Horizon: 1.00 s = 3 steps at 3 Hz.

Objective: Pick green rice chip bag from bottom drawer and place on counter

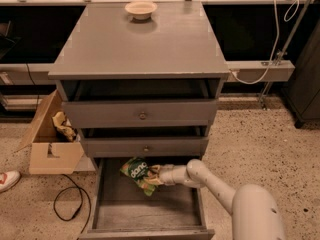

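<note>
The green rice chip bag (137, 173) hangs above the back of the open bottom drawer (145, 211), just under the middle drawer's front. My gripper (156, 174) is shut on the bag's right edge and holds it clear of the drawer floor. My white arm (215, 186) reaches in from the lower right over the drawer's right side. The grey counter (142, 41) is the cabinet's top slab, well above the bag.
A pale bowl (141, 9) sits at the back of the counter. Two slightly open drawers with round knobs (143, 116) are above the bottom one. A cardboard box (50, 144) with a tan paper wad, a black cable (70, 204) and a shoe (7, 179) lie on the floor at left.
</note>
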### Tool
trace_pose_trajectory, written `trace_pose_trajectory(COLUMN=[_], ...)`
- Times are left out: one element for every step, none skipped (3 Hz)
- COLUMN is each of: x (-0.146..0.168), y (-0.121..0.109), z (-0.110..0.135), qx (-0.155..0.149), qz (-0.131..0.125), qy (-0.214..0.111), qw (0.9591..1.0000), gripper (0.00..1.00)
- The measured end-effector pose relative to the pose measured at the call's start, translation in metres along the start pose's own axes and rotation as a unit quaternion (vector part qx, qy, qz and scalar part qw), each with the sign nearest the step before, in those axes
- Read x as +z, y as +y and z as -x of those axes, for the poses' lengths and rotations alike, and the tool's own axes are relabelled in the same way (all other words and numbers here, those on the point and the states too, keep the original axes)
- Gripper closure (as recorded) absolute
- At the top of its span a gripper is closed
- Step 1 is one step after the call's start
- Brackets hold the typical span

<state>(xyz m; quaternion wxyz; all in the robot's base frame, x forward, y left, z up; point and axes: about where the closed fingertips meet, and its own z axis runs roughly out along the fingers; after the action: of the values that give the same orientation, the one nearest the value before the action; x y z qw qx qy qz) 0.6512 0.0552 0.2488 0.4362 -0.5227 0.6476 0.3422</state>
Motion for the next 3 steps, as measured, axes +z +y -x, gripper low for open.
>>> trace_pose_trajectory(x=[0.001,0.001,-0.012], y=[0.025,0.025,0.039], z=[0.003,0.003,0.015], qx=[-0.002,-0.002,-0.027], qz=[0.051,0.051,0.078], qy=[-0.007,-0.007,-0.025], qw=[0.9987,0.9987,0.9963], gripper=[1.00,1.00,1.00])
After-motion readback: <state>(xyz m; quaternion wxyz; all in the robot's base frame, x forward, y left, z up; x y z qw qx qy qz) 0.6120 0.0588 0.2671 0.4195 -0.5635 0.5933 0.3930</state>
